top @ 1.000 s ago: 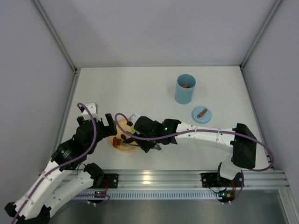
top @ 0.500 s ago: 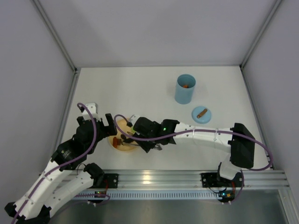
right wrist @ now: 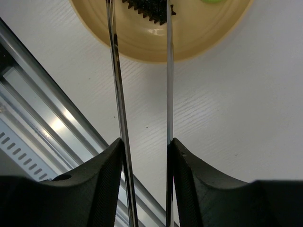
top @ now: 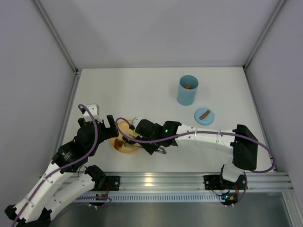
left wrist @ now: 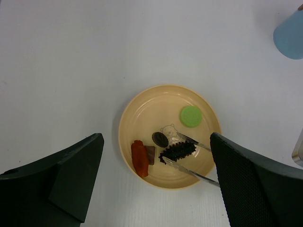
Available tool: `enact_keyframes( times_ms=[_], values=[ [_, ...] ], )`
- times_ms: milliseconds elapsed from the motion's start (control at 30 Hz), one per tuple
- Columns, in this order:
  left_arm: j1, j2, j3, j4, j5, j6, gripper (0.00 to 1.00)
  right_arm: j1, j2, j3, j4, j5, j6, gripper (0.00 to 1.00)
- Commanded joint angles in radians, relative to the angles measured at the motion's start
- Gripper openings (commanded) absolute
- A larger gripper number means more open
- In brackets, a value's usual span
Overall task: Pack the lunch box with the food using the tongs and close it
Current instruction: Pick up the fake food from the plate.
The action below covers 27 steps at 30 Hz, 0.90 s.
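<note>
The tongs are clamped between the fingers of my right gripper. Their two tips straddle a black jagged food piece on the yellow plate. Also on the plate lie a green disc, a dark oval piece, a brown piece and an orange-red piece. My left gripper hangs open above the plate, holding nothing. The blue lunch box stands open at the back right with an orange piece inside. Its lid lies beside it.
An aluminium rail runs along the table's near edge, close to the plate. White walls enclose the table on the left, back and right. The right arm stretches across the front of the table.
The tongs' arms have come closer together around the black piece as my right gripper squeezed them. The right gripper has edged slightly right. The left arm has not moved.
</note>
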<state>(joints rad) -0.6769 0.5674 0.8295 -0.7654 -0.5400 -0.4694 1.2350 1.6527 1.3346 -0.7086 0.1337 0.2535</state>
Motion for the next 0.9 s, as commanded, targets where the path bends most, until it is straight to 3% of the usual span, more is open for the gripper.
enact_keyframes(
  times_ms=[0,133,400,867],
  values=[
    [-0.006,0.003,0.000,0.015,-0.009,0.000,0.99,0.023,-0.025,-0.015,-0.035,0.017,-0.011,0.40],
    [-0.006,0.003,0.000,0.012,-0.009,0.000,0.99,0.023,-0.048,-0.020,-0.045,0.018,-0.008,0.33],
    [-0.006,0.006,0.002,0.014,-0.008,-0.002,0.99,0.023,-0.067,0.009,-0.068,0.043,-0.008,0.34],
    [-0.006,0.002,0.002,0.012,-0.009,0.000,0.99,0.023,-0.067,0.028,-0.100,0.067,0.001,0.43]
  ],
)
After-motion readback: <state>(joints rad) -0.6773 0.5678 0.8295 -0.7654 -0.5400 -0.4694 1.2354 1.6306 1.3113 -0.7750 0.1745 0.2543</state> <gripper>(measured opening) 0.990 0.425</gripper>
